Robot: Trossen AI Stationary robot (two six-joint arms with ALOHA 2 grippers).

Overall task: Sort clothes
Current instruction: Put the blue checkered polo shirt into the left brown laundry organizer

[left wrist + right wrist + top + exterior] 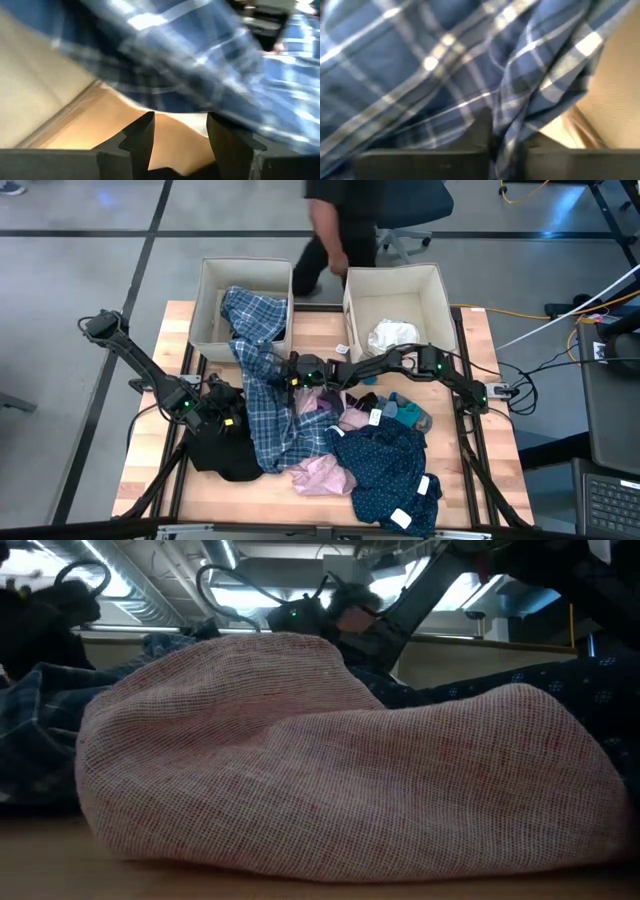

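while draped binward, blue plaid shirt (262,370)

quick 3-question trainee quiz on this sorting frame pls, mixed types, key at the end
1. True or false: the blue plaid shirt hangs partly over the left beige bin.
2. What lies in the right beige bin? A) a white garment B) teal socks C) nothing
3. Fill in: the right gripper is pinching the ____ shirt; the left gripper is open.

Key: 1 true; 2 A; 3 plaid
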